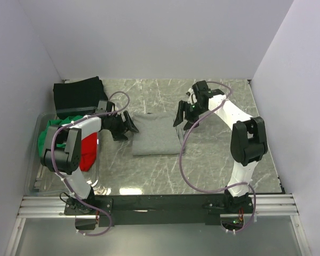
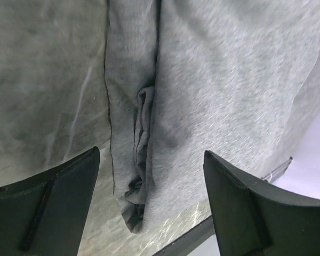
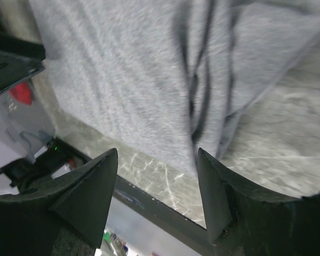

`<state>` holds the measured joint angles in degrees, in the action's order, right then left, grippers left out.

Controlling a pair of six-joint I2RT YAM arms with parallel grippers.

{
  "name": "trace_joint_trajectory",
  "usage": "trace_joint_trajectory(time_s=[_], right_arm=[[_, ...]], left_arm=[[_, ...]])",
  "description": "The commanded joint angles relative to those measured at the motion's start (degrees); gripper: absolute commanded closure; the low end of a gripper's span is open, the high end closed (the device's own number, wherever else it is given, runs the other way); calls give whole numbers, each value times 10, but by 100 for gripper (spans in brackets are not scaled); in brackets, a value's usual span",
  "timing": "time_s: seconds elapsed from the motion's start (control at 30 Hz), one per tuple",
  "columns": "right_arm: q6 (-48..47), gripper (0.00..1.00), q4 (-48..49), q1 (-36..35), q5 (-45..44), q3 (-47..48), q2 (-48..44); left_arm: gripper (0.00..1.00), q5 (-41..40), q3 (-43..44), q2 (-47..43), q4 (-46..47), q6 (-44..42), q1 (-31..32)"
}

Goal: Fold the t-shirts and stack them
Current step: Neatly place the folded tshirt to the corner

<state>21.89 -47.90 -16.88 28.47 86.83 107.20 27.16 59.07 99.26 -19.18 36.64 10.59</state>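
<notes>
Left fingers held wide apart, nothing clamped, hung over left edge of grey t-shirt. Right fingers likewise parted and empty, poised at shirt's right edge. Grey t-shirt laid folded on marble worktop, squarely between both finger pairs. Bunched seam seen below left fingers in wrist view. Black t-shirt laid beyond left fingers, at far corner. Green t-shirt and red t-shirt seen in clear bin, outboard of left fingers.
</notes>
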Motion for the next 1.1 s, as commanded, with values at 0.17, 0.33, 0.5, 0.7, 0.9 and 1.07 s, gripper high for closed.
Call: trace_joint_trajectory(time_s=[0.17,0.33,0.5,0.7,0.9,1.07], right_arm=[[-26,38,42,-46,52,-2,42],[-28,49,29,-54,11,4,87],[-34,53,19,-54,-19,2,116],[-34,55,11,-54,-32,6,137],[-39,55,4,-54,-31,7,143],[-44,55,-1,-54,-27,9,144]], left_arm=[[17,24,-48,-20,99,6,0],[16,0,-73,-26,122,16,0],[17,-7,-90,-11,156,36,0],[17,-86,-129,-33,207,64,0],[17,-100,-162,-21,299,92,0],[17,-91,-133,29,326,87,0]])
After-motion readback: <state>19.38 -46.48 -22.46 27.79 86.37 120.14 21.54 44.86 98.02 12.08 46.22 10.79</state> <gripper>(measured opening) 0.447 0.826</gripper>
